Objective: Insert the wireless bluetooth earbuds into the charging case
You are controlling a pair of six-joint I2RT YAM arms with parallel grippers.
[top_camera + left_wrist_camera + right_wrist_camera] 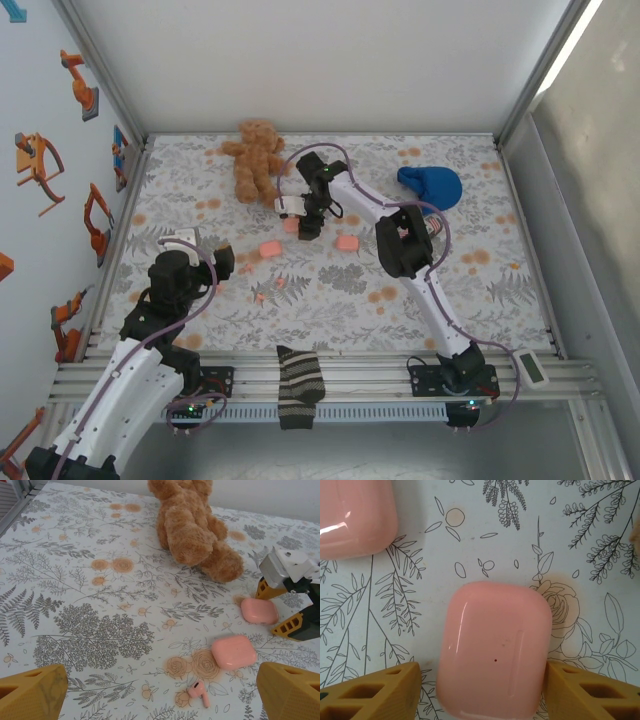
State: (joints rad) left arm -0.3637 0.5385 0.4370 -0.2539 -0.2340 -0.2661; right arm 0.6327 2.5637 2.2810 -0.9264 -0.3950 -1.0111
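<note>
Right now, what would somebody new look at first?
Probably the fluffy brown teddy bear lying at the far side of the flowery table. Then the pink rounded plastic charging case mid-table, with the right arm's yellow jaws either side of it, and a striped sock draped over the near edge.

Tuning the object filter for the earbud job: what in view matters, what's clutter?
Job: earbud; near pink case; far pink case; third pink case.
Clutter: teddy bear; blue item; striped sock; white device.
</note>
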